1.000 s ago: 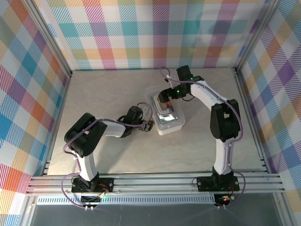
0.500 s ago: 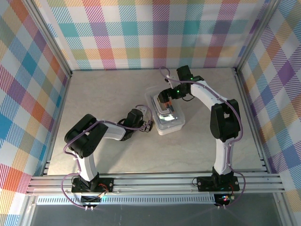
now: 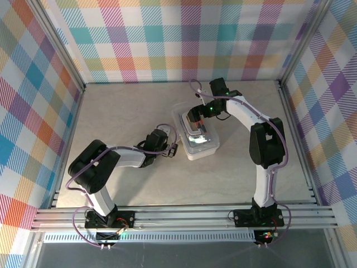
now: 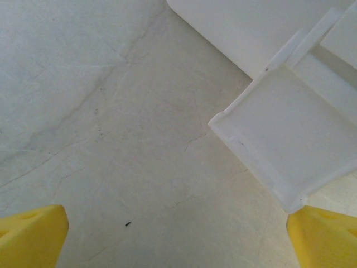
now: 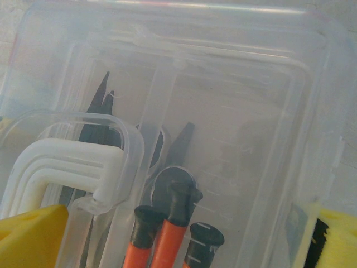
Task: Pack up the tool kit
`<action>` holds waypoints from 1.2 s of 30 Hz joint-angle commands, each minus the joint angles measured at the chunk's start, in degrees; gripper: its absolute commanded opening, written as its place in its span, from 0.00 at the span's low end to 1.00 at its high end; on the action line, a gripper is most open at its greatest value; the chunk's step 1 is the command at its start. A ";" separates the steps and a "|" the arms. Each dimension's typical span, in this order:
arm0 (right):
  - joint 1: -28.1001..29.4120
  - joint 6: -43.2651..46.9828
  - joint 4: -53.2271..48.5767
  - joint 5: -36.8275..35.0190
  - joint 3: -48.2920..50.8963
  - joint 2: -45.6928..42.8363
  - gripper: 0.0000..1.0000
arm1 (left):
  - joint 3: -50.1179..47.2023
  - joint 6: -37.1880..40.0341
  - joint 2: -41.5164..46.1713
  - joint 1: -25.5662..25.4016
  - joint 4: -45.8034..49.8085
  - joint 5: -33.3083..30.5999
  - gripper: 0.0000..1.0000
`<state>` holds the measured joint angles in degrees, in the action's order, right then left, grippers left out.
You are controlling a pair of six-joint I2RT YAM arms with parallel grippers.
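Note:
The tool kit's clear case [image 3: 198, 139] sits mid-table with its lid down. Through the lid I see tools with orange handles [image 5: 167, 240] and dark metal tips. The white handle [image 5: 61, 162] lies on top at the left. My right gripper [image 5: 178, 245] hovers open just above the lid, its yellow fingertips [image 5: 30, 237] at either side; from above, the right gripper [image 3: 195, 118] is over the case's far end. My left gripper [image 3: 172, 149] is low beside the case's left side, open, with bare table between its fingertips [image 4: 30, 234]. A white latch flap [image 4: 290, 151] sticks out towards it.
The grey tabletop [image 3: 122, 111] is ringed by plaid walls and an aluminium frame [image 3: 184, 215] at the near edge. The left arm [image 3: 106, 162] lies low across the near-left table. The right arm [image 3: 262, 139] reaches in from the right.
The left arm's elbow has dropped lower and moved left, and its gripper has shifted slightly beside the case. The right arm and the case have not moved.

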<state>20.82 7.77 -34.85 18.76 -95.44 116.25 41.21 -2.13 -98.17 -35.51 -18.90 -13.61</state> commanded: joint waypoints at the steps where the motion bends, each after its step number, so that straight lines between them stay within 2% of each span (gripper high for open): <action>1: 1.51 2.18 -7.96 2.40 3.10 1.18 0.99 | 0.54 -0.32 3.52 0.53 0.20 -2.56 1.00; 10: 1.51 1.20 -6.81 3.60 3.55 1.53 0.99 | 1.40 1.15 7.74 0.53 2.81 -2.64 1.00; 26: 1.51 1.46 -6.63 3.93 4.39 1.08 0.99 | 6.02 6.77 7.91 1.70 4.09 -5.03 1.00; 36: 1.51 1.59 -6.63 4.24 4.39 1.35 0.99 | 6.60 6.79 8.87 2.98 4.04 -4.14 1.00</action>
<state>20.80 7.73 -33.26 19.25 -94.17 115.74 44.93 4.82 -91.42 -34.94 -10.57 -13.41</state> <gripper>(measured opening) 0.991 0.996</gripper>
